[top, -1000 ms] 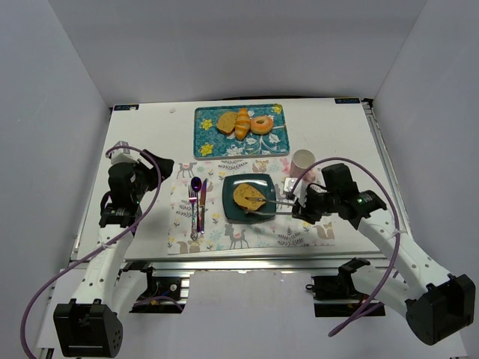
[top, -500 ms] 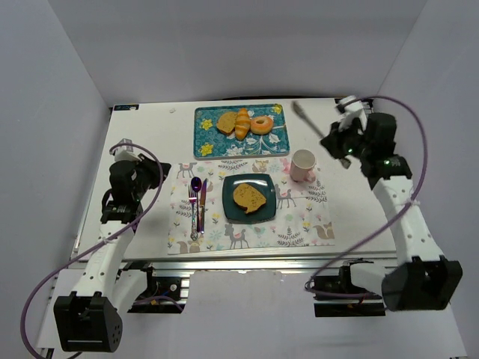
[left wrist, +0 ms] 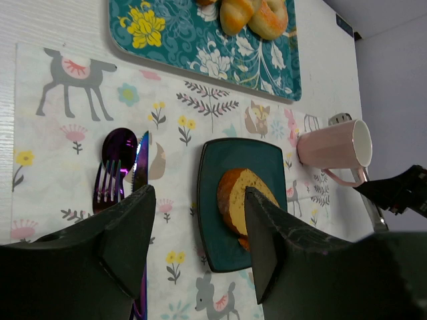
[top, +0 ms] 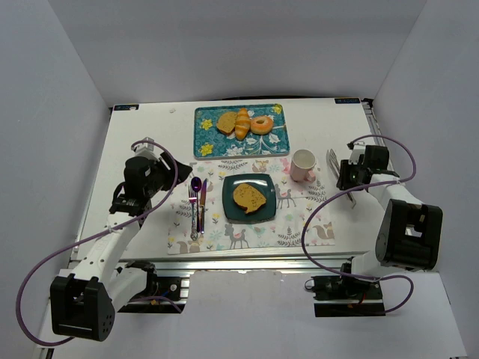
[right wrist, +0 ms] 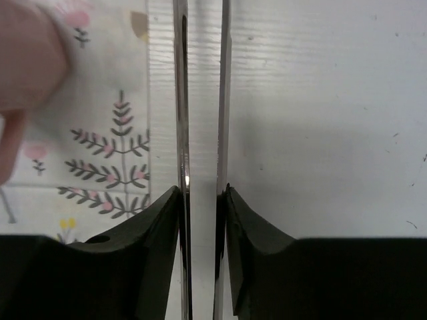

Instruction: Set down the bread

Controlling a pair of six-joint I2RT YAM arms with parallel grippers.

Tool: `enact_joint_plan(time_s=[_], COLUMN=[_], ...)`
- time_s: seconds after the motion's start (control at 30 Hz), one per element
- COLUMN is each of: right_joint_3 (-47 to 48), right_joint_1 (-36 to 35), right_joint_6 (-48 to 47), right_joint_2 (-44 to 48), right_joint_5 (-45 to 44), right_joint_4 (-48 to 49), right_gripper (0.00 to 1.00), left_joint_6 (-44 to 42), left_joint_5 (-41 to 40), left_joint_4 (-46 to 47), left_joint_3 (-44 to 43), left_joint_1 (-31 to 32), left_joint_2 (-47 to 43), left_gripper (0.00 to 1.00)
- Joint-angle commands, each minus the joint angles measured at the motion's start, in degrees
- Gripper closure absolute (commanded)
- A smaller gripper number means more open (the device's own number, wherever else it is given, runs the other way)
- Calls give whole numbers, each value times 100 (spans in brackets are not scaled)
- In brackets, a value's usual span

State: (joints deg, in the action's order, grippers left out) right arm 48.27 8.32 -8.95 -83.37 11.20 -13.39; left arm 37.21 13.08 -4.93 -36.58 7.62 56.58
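Note:
The bread (top: pixel 249 197), a golden-orange slice with a brown crust, lies flat on the dark teal square plate (top: pixel 230 206) in the middle of the placemat. The left wrist view shows the bread (left wrist: pixel 243 200) on the plate (left wrist: pixel 217 240) between my fingers, far below them. My left gripper (top: pixel 166 170) (left wrist: pixel 199 193) is open and empty, above the placemat's left edge. My right gripper (top: pixel 346 178) (right wrist: pixel 202 190) is shut on metal tongs (top: pixel 332 158) (right wrist: pixel 180 100), low over the table right of the mug, well away from the bread.
A patterned teal tray (top: pixel 206 134) at the back holds a dull tan slice (top: pixel 226 122), an orange croissant (top: pixel 242 123) and a donut (top: pixel 261 124). A pink mug (top: pixel 302 163) stands right of the plate. A fork, spoon and knife (top: pixel 197 202) lie left of the plate.
My right gripper with the tongs left the bread on the plate, swung up to the back right, then came down beside the mug. My left gripper moved right, toward the placemat.

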Motion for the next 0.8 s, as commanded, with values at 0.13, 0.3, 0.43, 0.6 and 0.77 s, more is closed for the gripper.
enact_joint_plan(time_s=[0.13,0.3,0.43,0.6,0.77], right_joint_3=[-318,-222,164,1278,2203], right_joint_1=[302,530,592,452,22], right_joint_6=[-783,-1082,-1153,-1179,-1223], right_joint_2=[-372,-478,-285,31,339], right_joint_5=[-180,91,268,-381,28], right_joint_4=[645,391,65,-252,-384], right_gripper=[42,30,15,11,10], left_joint_6=[-100,-109,-100,-144,-118], left_joint_5=[-122,-183,-227,-315,-333], left_joint_4=[-87,-96,-78,-166,-149], left_joint_3=[-183,-192,-218,-315,-324], left_joint_1=[126,135,135,135,126], left_joint_2=[-85,-59,-15,-6,46], left_gripper=[34,33,33,32,38])
